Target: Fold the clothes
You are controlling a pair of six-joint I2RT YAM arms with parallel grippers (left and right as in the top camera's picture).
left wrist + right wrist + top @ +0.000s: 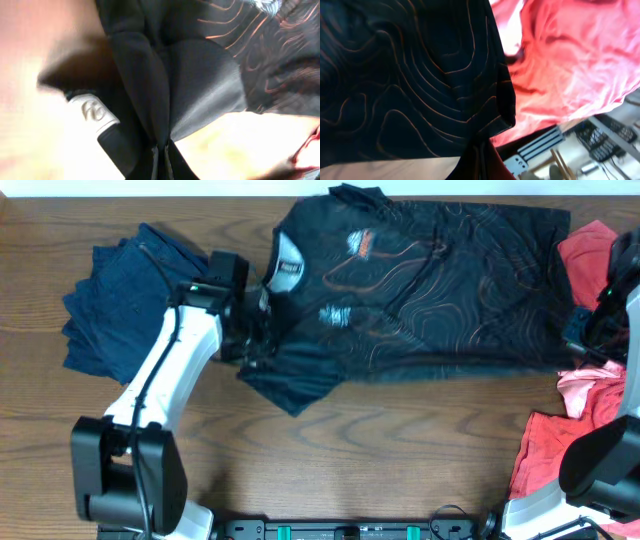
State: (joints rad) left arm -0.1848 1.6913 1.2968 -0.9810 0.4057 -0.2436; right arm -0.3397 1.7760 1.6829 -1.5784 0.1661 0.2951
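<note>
The widest free stretch was the bare table (400, 450) along the near side, between the two arm bases. The black shirt (430, 280) covered the far half from centre to right. Blue clothes (105, 305) filled the far left, and red clothes (555, 450) crowded the right edge. The left arm (175, 365) lay slantwise from near left to the shirt's left edge, cutting off the near left wood. The right arm (600, 465) stood over the red pile.

Black shirt (440, 290) (orange contours) — red cloth (588, 252)
</note>
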